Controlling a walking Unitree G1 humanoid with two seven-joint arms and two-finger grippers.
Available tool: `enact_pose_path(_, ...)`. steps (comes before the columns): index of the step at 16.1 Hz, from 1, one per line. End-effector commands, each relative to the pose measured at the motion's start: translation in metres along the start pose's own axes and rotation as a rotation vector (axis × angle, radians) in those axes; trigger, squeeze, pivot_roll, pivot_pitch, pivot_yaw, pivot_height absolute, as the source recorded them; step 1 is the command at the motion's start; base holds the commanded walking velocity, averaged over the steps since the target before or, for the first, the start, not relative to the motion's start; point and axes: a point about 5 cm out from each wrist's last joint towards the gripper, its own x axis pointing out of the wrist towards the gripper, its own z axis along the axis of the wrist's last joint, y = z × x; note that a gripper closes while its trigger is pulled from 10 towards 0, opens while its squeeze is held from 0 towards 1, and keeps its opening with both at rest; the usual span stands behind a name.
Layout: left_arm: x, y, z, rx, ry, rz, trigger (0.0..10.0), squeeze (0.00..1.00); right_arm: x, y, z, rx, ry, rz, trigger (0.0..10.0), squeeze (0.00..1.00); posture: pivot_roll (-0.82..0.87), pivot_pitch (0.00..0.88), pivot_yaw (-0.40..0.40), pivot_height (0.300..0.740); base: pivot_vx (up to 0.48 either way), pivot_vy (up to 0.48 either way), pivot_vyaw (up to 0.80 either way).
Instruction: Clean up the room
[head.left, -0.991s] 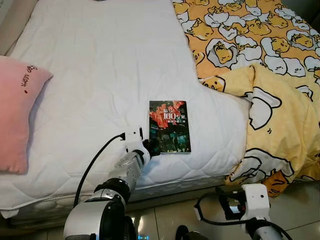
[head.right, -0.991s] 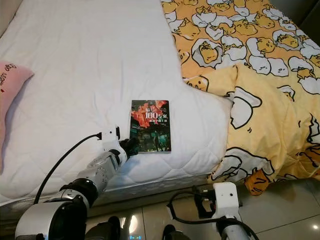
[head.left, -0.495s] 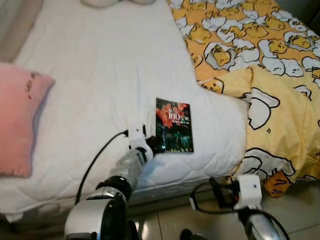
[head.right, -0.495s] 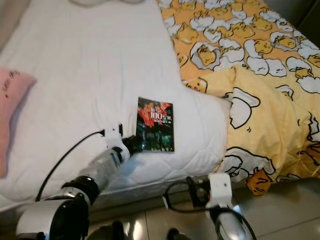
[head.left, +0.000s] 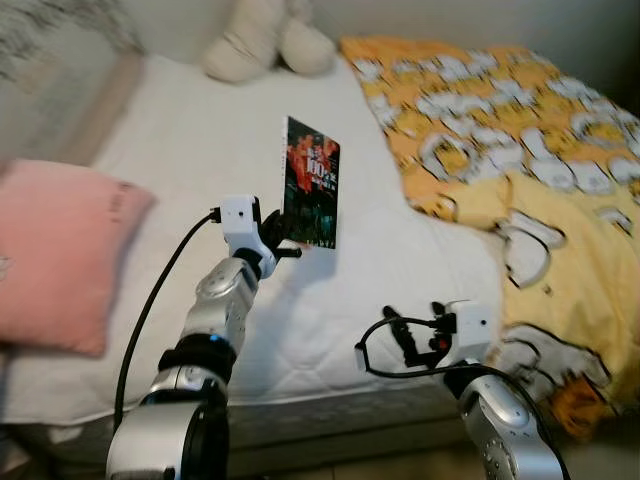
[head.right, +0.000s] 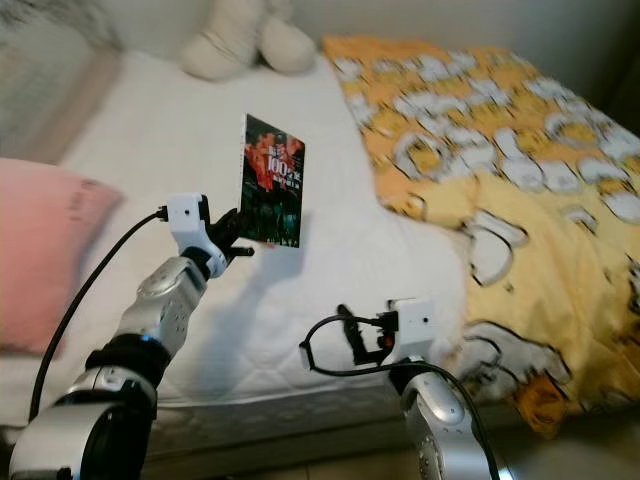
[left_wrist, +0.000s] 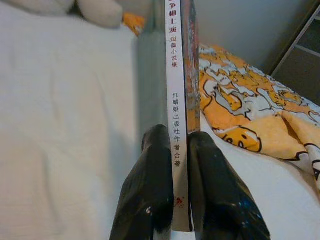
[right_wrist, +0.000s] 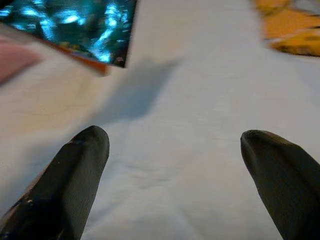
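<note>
We are holding the book (head.left: 311, 183) upright in our left gripper (head.left: 281, 237), lifted clear above the bed (head.left: 180, 150) near the middle of the white sheet; the fingers (left_wrist: 150, 195) are pinching it by its lower edge, one on each cover, with the spine facing the wrist camera; the grip is taking only a small bite at the bottom, and the rest of the book is standing free above it. Our right gripper (right_wrist: 175, 185) is hanging low by the bed's near edge, its fingers spread wide and carrying nothing, pointing nearly level across the sheet.

A pink pillow (head.left: 55, 255) is lying at the bed's left edge; a cream plush toy (head.left: 262, 40) is sitting at the far edge; a yellow patterned blanket (head.left: 510, 170) is covering the right side and spilling over the near right corner.

We are judging the pickup done and the carrying-off still ahead. The risks we are seeing: the book is tall against a narrow pinch, so a quick swing or turn of the arm could be levering it around between the pads, letting it tilt or slip out and drop back to the sheet or off the near edge to the floor; the covers may be fanning open if the pinch is loosening; the head views are blurred, which suggests we are moving, and moving could be jolting the hold.
</note>
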Motion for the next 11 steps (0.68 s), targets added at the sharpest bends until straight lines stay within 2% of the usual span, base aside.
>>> enact_pose_path(1, 0.002, -0.003, 0.006, 0.090, -0.021, -0.003, 0.0, 0.00, 0.003, 0.003, 0.007, 0.000, -0.016, 0.037, 10.0, 0.00, 0.11, 0.000, 0.037, 0.740, 0.000, 0.000, 0.00)
enact_pose_path(2, 0.003, -0.001, 0.006, 0.125, -0.006, 0.008, 10.0, 0.00, 0.008, 0.000, 0.009, -0.005, -0.023, 0.023, 10.0, 0.00, 0.11, 0.000, 0.041, 0.740, 0.000, 0.000, 0.00)
enact_pose_path(5, 0.004, 0.009, 0.009, 0.233, 0.017, 0.077, 10.0, 0.00, 0.019, -0.008, 0.011, 0.006, -0.046, -0.049, 10.0, 0.00, 0.10, 0.000, 0.047, 0.740, 0.000, 0.475, 0.00)
enact_pose_path(7, 0.002, 0.016, 0.006, 0.242, 0.043, 0.124, 10.0, 0.00, 0.021, -0.010, 0.013, 0.007, -0.059, -0.075, 10.0, 0.00, 0.09, 0.000, 0.049, 0.740, 0.000, 0.476, 0.00)
enact_pose_path(11, 0.001, 0.017, -0.003, 0.213, 0.081, 0.152, 10.0, 0.00, 0.018, -0.012, 0.009, -0.003, -0.055, -0.093, 10.0, 0.00, 0.08, 0.000, 0.032, 0.740, 0.000, 0.480, 0.00)
